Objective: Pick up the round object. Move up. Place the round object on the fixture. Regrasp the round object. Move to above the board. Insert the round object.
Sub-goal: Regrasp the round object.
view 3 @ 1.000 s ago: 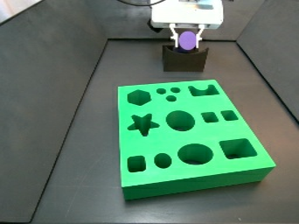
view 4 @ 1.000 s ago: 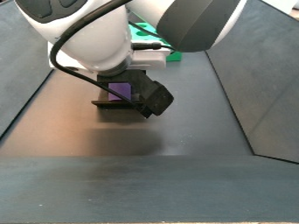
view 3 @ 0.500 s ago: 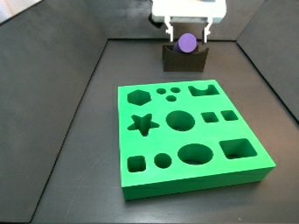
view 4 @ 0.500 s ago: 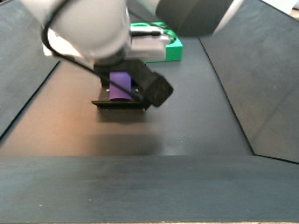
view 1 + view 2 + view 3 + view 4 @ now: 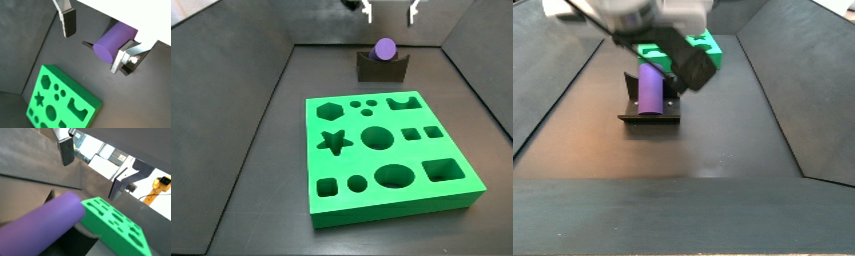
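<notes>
1. We see the round object [image 5: 385, 48] lying in the notch of the fixture [image 5: 381, 68], at the far end of the tabletop [image 5: 265, 150] beyond the board [image 5: 385, 160]; a side view shows the purple peg [image 5: 651, 88] cradled lengthwise on the dark block [image 5: 648, 115].
2. Its long axis lies tilted along the notch, one round flat end facing the board, as both side views suggest.
3. Our hand [image 5: 389, 10] hangs directly above the peg, well clear of it and touching nothing; in a wrist view the fingers [image 5: 67, 20] stand spread apart, with the peg [image 5: 113, 42] lying free between and below them.
4. We judge the placing step done and the regrasp next: a straight descent should bring the pads to either side of the peg.
</notes>
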